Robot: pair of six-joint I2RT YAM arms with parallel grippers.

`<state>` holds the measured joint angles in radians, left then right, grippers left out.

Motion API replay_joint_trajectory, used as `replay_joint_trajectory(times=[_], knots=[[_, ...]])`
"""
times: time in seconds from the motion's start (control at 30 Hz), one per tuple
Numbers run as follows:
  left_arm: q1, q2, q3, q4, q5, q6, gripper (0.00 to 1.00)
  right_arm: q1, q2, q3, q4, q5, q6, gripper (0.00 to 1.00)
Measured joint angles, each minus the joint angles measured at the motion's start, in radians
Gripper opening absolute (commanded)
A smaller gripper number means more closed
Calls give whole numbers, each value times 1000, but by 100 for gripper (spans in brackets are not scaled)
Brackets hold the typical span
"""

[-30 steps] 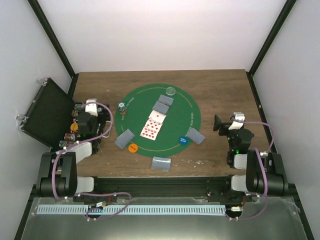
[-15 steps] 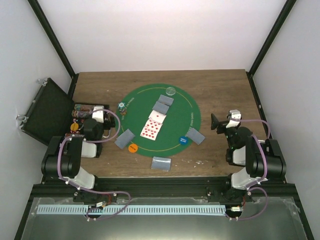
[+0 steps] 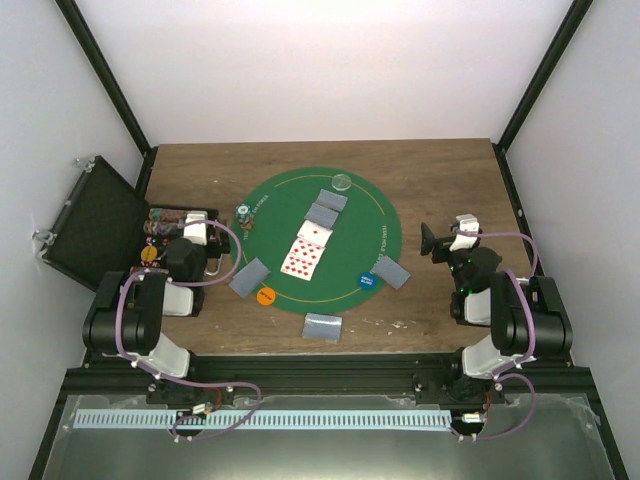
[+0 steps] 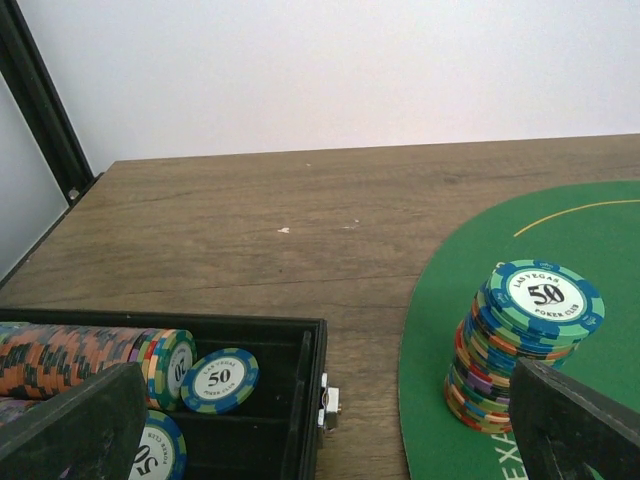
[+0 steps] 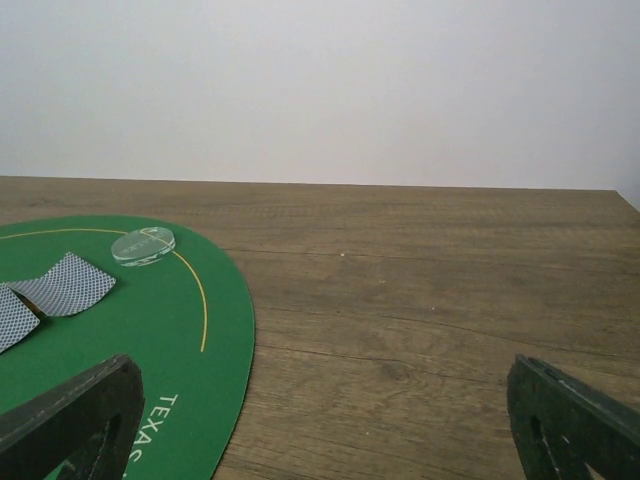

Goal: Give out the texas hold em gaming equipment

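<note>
Most of the deal looks done. On the green mat (image 3: 350, 215), a fan of face-up cards (image 3: 305, 252) lies at the centre. Four sets of face-down cards ring it: one just beyond the centre (image 3: 326, 207), one over the mat's left near rim (image 3: 250, 277), one over its right rim (image 3: 391, 271) and one at its near edge (image 3: 322, 326). The orange disc (image 3: 266, 296) sits at the left near rim, the blue disc (image 3: 367, 282) at the right near rim and the clear disc (image 5: 143, 245) on the far rim.

Only one chip stack (image 4: 525, 345) stands on the mat, at its left edge. More loose chips (image 4: 220, 378) lie in the black case (image 4: 305, 345), which is on the bench (image 3: 440, 180) to the left of the mat. So, if chips are part of the deal, I judge that stacks for the other seats are still to come.

The left end effector (image 4: 325, 400) hangs between case and mat, its fingers spread wide, holding and touching nothing. The right end effector (image 5: 320, 390) is off the mat's right side, likewise wide apart and empty.
</note>
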<state>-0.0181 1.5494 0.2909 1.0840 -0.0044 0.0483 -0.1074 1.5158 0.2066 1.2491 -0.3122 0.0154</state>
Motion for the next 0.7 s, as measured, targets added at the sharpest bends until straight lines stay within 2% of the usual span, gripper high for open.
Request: replay_joint_trajectory(times=[0.7], knots=[[1, 0, 0, 7, 6, 0, 100, 6, 0, 2, -8, 10, 0, 100]])
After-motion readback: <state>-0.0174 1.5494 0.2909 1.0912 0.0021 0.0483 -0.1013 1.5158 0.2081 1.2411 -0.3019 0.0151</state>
